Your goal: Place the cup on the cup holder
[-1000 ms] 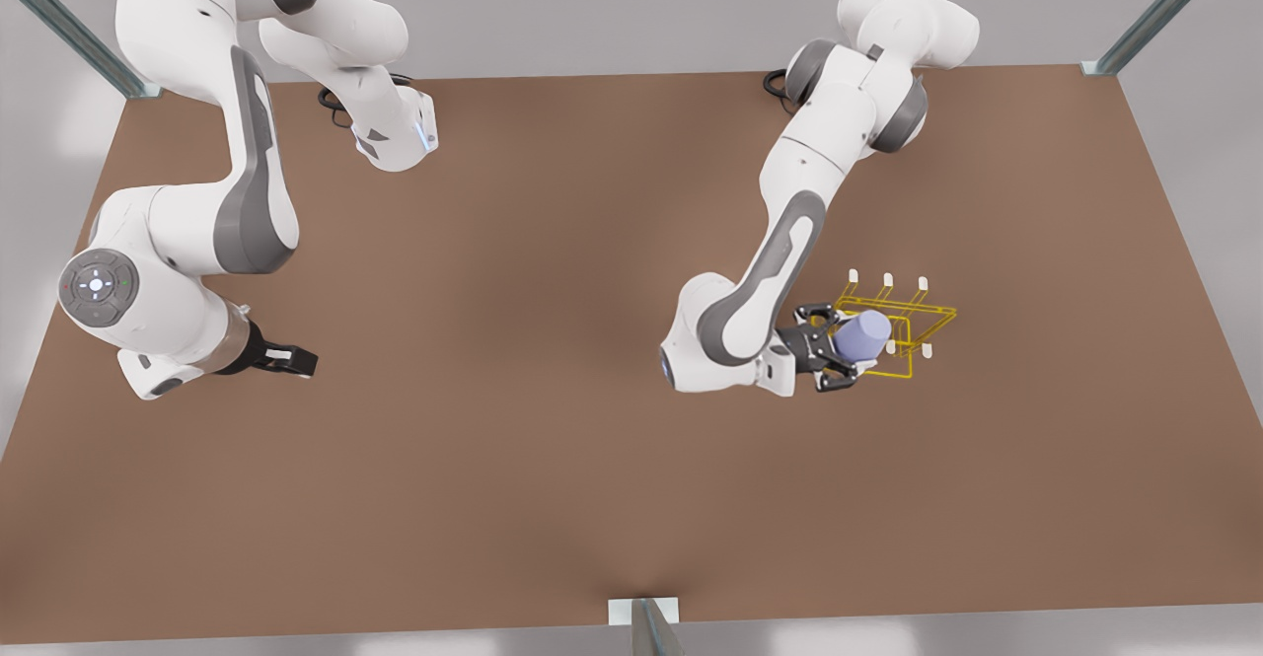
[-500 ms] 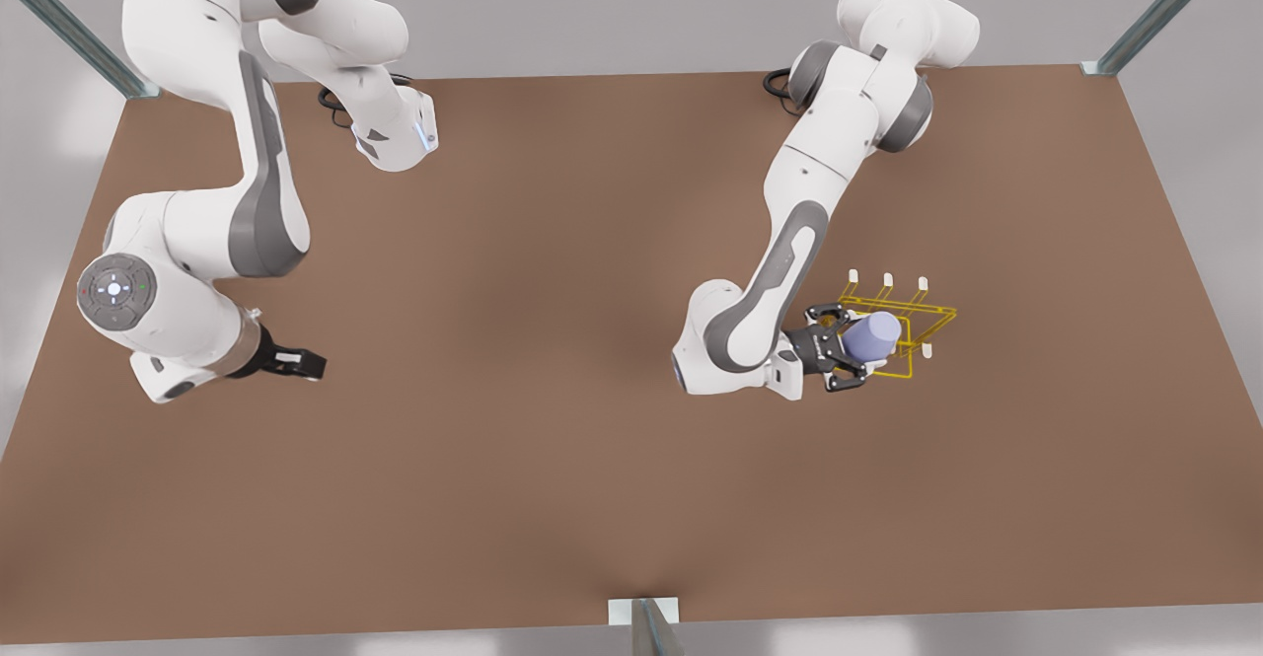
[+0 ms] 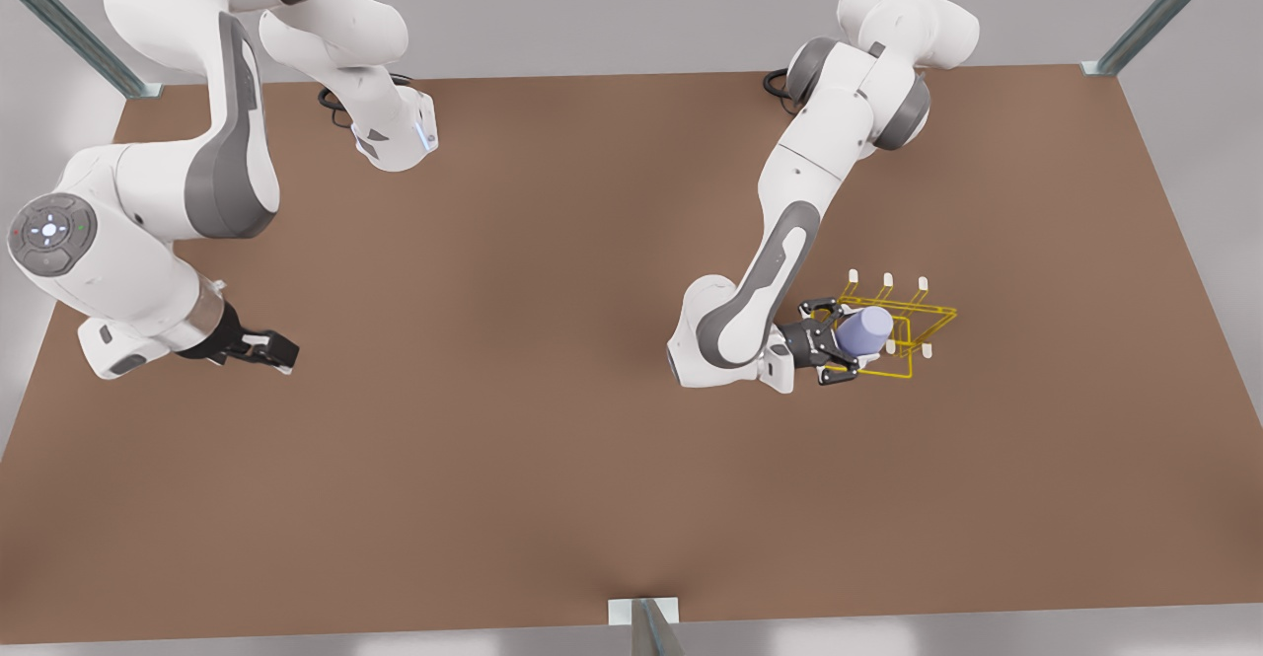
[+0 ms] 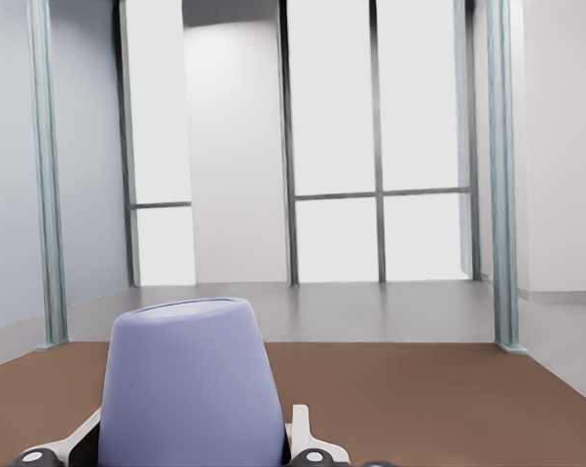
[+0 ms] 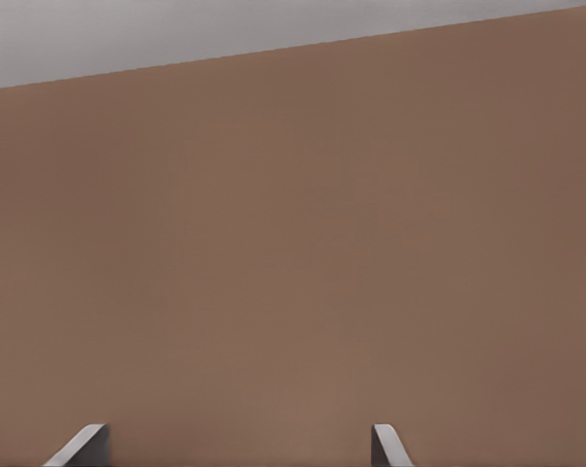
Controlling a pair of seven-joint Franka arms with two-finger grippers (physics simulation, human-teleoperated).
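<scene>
The pale lavender-blue cup (image 3: 866, 330) is held in my left gripper (image 3: 831, 340), which is shut on the cup's sides. It hangs over the near-left part of the yellow wire cup holder (image 3: 913, 326), among the white-tipped prongs. In the left wrist view the cup (image 4: 191, 384) stands between the white finger pads (image 4: 301, 433), its closed end pointing away from the gripper. My right gripper (image 3: 279, 351) hovers open above the bare table at the front view's left. Its two fingertips (image 5: 82, 443) are spread apart with nothing between them.
The brown table (image 3: 553, 419) stretches wide between the two arms. Metal frame posts (image 3: 646, 621) stand at the table's corners and at the middle of its front edge. The arm bases sit along the far edge.
The left gripper with the cup nudged toward the holder, then eased back slightly. The right arm swung toward the front view's left, carrying its open gripper that way.
</scene>
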